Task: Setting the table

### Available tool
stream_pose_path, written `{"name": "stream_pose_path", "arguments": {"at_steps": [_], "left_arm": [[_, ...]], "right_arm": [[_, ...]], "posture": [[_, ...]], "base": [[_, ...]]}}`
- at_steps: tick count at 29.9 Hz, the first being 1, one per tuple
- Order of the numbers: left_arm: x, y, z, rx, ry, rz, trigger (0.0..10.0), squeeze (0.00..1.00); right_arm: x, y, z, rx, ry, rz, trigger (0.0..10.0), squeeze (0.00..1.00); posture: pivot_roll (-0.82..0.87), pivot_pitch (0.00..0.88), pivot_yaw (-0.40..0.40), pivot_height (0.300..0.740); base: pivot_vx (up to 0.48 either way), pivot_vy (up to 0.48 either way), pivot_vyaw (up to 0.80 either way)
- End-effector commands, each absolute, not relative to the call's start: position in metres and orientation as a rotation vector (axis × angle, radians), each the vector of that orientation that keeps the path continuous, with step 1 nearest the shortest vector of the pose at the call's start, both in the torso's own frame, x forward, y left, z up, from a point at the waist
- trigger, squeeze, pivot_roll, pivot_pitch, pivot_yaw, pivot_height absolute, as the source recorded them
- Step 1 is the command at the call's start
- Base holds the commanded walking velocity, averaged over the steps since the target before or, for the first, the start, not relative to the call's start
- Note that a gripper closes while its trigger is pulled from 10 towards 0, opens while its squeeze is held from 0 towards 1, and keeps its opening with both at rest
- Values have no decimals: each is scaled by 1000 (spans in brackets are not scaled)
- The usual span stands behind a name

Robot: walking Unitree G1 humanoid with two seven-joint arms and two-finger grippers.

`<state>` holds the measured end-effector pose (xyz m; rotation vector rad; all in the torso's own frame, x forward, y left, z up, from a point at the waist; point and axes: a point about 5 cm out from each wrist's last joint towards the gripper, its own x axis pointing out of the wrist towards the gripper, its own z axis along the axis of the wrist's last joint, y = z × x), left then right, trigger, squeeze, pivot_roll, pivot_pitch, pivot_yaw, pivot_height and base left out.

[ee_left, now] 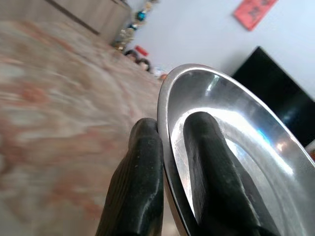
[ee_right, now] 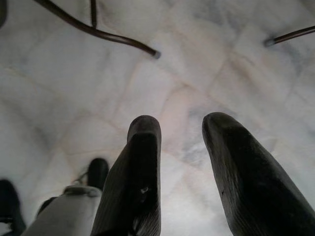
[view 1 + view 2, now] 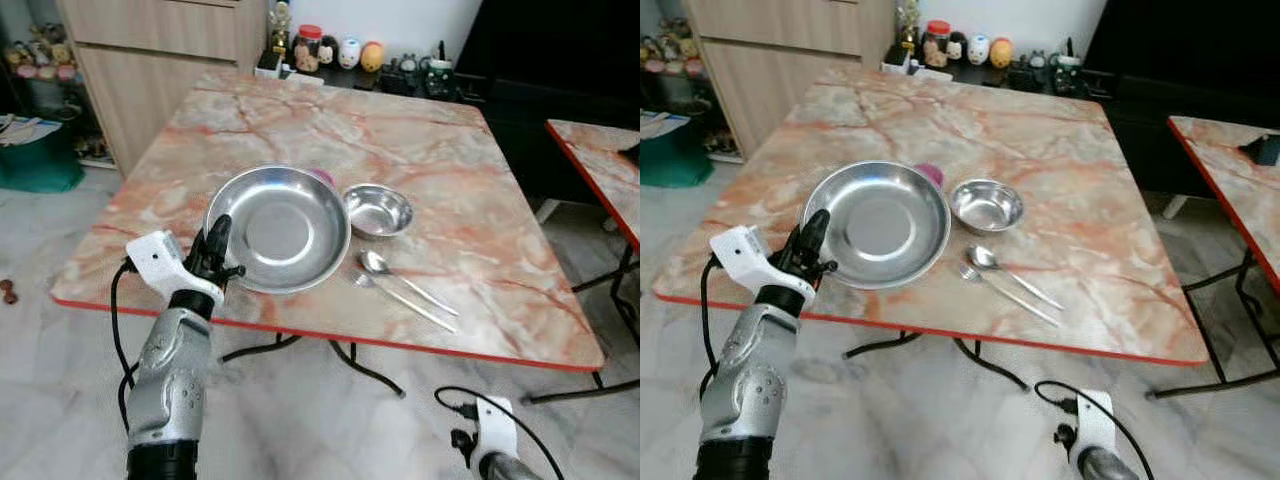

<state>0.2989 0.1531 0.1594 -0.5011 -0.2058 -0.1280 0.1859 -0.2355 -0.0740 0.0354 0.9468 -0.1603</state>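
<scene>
A large steel plate [image 3: 285,228] is held up over the marble table [image 3: 450,150] near its front left. My left gripper [image 3: 216,240] is shut on the plate's left rim; in the left wrist view one finger lies inside the steel plate [image 1: 236,147] and the other outside the rim. A small steel bowl [image 3: 378,211] stands just right of the plate. A spoon [image 3: 400,278] and a fork [image 3: 405,301] lie side by side in front of the bowl. My right gripper [image 2: 179,147] hangs open below the table over the floor.
Something pink [image 3: 322,176] peeks out behind the plate. Jars and figurines [image 3: 340,50] line a low shelf beyond the table. A wooden cabinet [image 3: 150,60] stands at the back left, a second marble table [image 3: 600,170] at the right. Black table legs [image 3: 370,370] cross the tiled floor.
</scene>
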Motion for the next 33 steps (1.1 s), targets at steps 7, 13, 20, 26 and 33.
{"name": "stream_pose_path", "arguments": {"at_steps": [7,13,20,26,33], "left_arm": [[299,153,165,-491,-238,-129,10000,0],[300,152,165,-489,-239,-136,10000,0],[302,153,168,-483,-249,-133,10000,0],[302,153,170,-481,-255,-127,10000,0],[302,153,167,-470,-242,-127,10000,0]], "right_arm": [[186,-238,-73,29,946,-165,10000,0],[185,-238,-74,29,947,-165,10000,0],[186,-237,-74,34,946,-169,10000,0],[186,-237,-73,38,944,-172,10000,0],[187,-236,-73,42,940,-173,10000,0]], "posture": [[127,0,-131,740],[125,0,-126,740],[120,0,-124,740],[121,0,-125,740],[107,0,-118,740]], "base": [[0,-468,0],[0,-472,0],[0,-472,0],[0,-472,0],[0,-472,0]]}}
